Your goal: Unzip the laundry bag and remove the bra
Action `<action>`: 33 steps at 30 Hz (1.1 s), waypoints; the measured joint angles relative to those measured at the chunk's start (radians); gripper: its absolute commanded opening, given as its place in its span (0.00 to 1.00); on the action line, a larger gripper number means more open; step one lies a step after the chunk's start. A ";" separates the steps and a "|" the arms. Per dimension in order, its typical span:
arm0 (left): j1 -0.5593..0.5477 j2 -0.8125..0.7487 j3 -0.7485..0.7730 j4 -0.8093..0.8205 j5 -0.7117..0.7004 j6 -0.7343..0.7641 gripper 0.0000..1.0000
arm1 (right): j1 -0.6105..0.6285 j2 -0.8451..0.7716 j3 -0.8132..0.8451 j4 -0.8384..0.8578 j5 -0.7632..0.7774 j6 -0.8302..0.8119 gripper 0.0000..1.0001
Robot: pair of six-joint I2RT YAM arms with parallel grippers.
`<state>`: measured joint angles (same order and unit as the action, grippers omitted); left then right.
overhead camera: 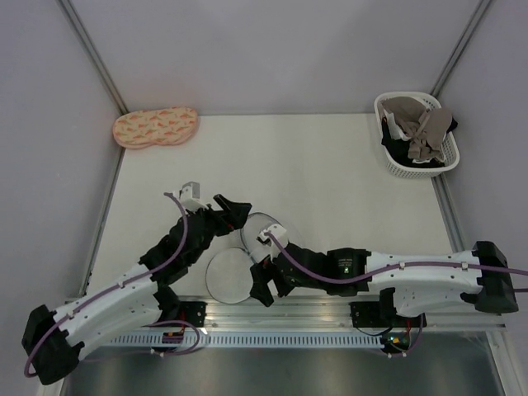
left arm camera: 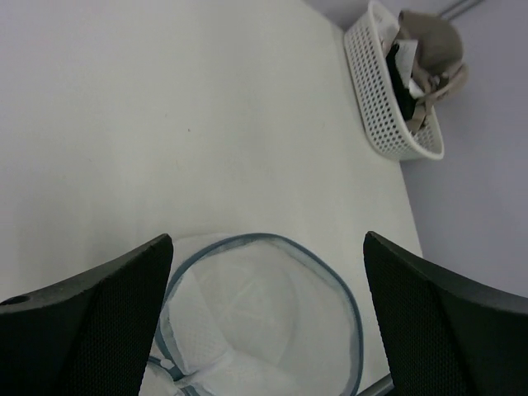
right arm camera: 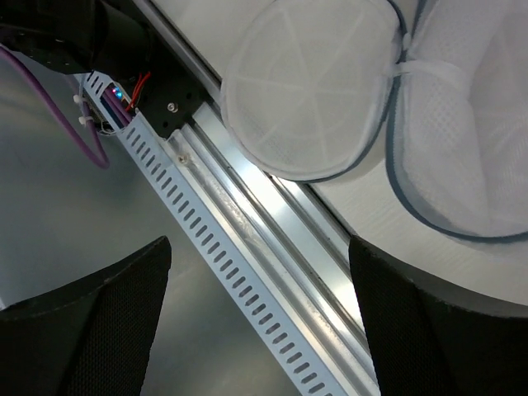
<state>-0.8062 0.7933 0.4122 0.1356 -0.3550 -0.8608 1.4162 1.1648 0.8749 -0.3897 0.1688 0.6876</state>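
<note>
The laundry bag [overhead camera: 233,274] lies opened out in two round white mesh halves with blue-grey rims at the table's near edge. It also shows in the left wrist view [left arm camera: 264,318] and in the right wrist view [right arm camera: 318,91]. I see only white mesh inside it. The taupe bra [overhead camera: 422,122] lies on top of the white lattice basket [overhead camera: 386,106] at the back right, and shows in the left wrist view [left arm camera: 431,40]. My left gripper [overhead camera: 236,211] is open, high above the table beside the far half [left arm camera: 266,272]. My right gripper [overhead camera: 264,285] is open over the front rail beside the near half [right arm camera: 260,272].
A peach patterned pad [overhead camera: 155,126] lies at the back left against the wall. The basket [left arm camera: 381,99] also holds dark clothing [overhead camera: 404,153]. A metal rail [right arm camera: 272,247] with a slotted cable duct runs along the table's near edge. Grey walls close in the sides.
</note>
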 measured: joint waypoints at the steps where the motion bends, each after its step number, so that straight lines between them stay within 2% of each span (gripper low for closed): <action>1: 0.000 -0.056 0.016 -0.050 -0.023 -0.001 1.00 | 0.019 0.026 0.021 0.000 0.010 -0.001 0.91; 7: 0.000 -0.395 0.078 -0.358 -0.167 -0.024 1.00 | 0.108 0.226 0.192 -0.005 0.058 -0.026 0.90; 12: 0.000 -0.629 0.132 -0.588 -0.252 -0.056 1.00 | 0.158 0.463 0.372 -0.054 0.122 -0.077 0.88; 17: 0.002 -0.724 0.196 -0.743 -0.304 -0.080 1.00 | 0.165 0.669 0.512 -0.108 0.163 -0.139 0.83; 24: 0.002 -0.779 0.225 -0.852 -0.335 -0.095 1.00 | 0.164 0.814 0.557 -0.136 0.197 -0.185 0.77; 28: 0.002 -0.785 0.227 -0.885 -0.344 -0.101 1.00 | 0.157 0.850 0.556 -0.136 0.198 -0.197 0.66; 30: 0.002 -0.785 0.227 -0.904 -0.344 -0.106 1.00 | 0.152 0.857 0.556 -0.130 0.193 -0.199 0.57; 31: 0.002 -0.785 0.227 -0.912 -0.344 -0.108 1.00 | 0.148 0.859 0.556 -0.124 0.191 -0.203 0.43; 33: 0.002 -0.785 0.227 -0.922 -0.344 -0.111 1.00 | 0.139 0.861 0.555 -0.114 0.187 -0.206 0.29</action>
<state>-0.8043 0.0078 0.6392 -0.7860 -0.6987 -0.9718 1.5555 2.0258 1.4300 -0.5037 0.3557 0.4820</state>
